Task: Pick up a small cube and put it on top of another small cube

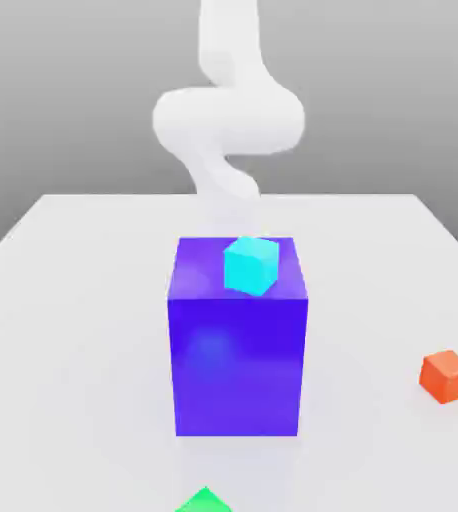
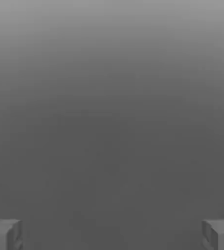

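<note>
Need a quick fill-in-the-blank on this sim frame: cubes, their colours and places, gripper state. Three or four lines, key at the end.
1. The cyan cube sits on top of a large ____ block.
2. The small cube resting on the table toward the exterior view's right is ____.
3. At the near edge of the exterior view, part of a ____ cube shows.
4. In the hand view, the gripper has its fingers wide apart with nothing between them, so it is ____.

Missing words: blue; orange; green; open
</note>
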Controlling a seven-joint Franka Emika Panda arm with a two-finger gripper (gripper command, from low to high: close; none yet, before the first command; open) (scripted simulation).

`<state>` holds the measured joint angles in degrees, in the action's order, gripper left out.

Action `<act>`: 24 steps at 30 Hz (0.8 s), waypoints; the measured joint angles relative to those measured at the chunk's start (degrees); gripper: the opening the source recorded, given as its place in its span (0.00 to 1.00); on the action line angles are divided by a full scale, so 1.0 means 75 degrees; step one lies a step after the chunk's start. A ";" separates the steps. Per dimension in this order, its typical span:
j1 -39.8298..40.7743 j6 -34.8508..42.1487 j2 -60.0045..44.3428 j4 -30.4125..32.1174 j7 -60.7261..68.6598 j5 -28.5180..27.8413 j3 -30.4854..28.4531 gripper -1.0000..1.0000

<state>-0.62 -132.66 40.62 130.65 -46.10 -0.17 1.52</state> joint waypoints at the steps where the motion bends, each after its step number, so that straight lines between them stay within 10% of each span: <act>1: -0.0034 -0.0049 -0.0300 -0.0066 -0.0020 -0.0014 0.0091 0.50; 24: -0.1367 -0.1083 -0.6717 -0.1462 -0.1135 -0.1308 0.1712 0.50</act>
<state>-10.87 -140.79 -9.76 119.68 -54.61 -9.98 14.35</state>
